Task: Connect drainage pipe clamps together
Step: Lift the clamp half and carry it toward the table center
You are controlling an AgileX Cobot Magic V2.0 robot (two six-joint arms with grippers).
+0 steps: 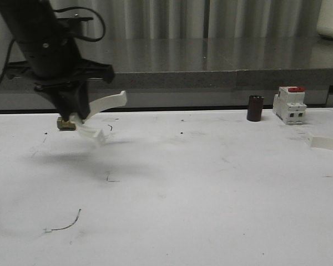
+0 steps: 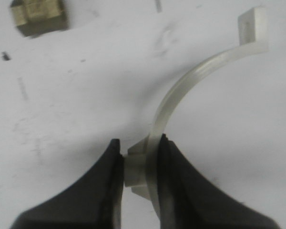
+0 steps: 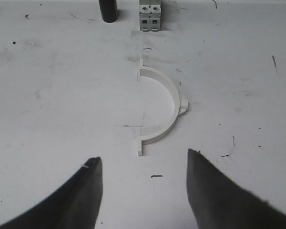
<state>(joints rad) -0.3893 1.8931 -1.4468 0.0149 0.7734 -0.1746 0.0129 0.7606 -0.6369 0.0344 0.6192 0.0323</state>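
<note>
Off-white clamp halves looking like smooth, slightly translucent plastic, white worktop showing matt and scuffed, nut looking like dull brass

One off-white half-ring clamp raised off the table; the other clamp flat.

It looked like a workshop: a scuffed white counter carried a breaker in front of a dark ledge.

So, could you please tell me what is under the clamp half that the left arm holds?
Beneath the raised clamp half, bare white table and its shadow. A brass piece lies nearby, beside it.
</note>
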